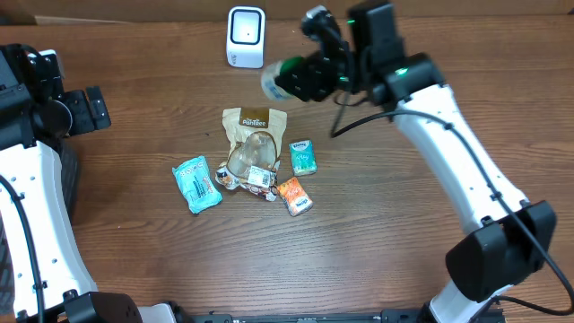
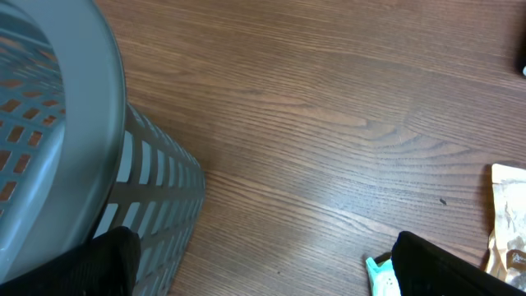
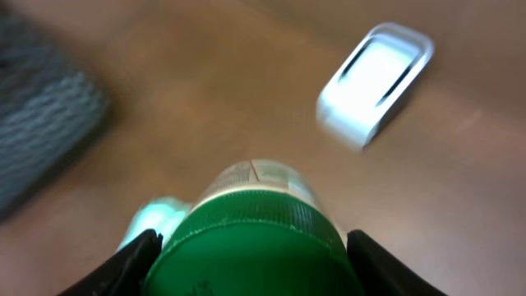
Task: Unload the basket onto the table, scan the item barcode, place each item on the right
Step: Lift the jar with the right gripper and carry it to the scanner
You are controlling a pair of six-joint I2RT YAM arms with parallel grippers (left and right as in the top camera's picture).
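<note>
Overhead and wrist views of a wooden tabletop (image 1: 386,224) with two arms.

**Containers.** One grey slotted basket (image 2: 82,123) stands at the left edge, beside the left arm. Only part of its inner wall shows, so its contents cannot be told. One bottle (image 1: 276,81) with a green cap and a white body is the task item. It lies on its side in the air, clamped at the cap end between the right fingers (image 3: 123,267), with its white end turned toward the scanner (image 1: 246,36). The bottle is near the scanner and just to its right, not touching it. What the bottle holds cannot be told.

**Left arm.** The left fingers (image 2: 444,267) stand wide apart and hold nothing, above the tabletop just beside the basket.

**Counts.**
- One white scanner, upright at the far edge.
- One basket and one bottle.
- A cluster of four distinguishable packages at mid-table:
  - one brown pouch (image 1: 256,124), with a clear window in its lower part
  - one teal packet (image 1: 197,183), to the left
  - one small green packet (image 1: 303,157), to the right
  - one orange packet (image 1: 293,195), at the near right

The pieces around the pouch touch or overlap, and finer items there cannot be separated.
</note>
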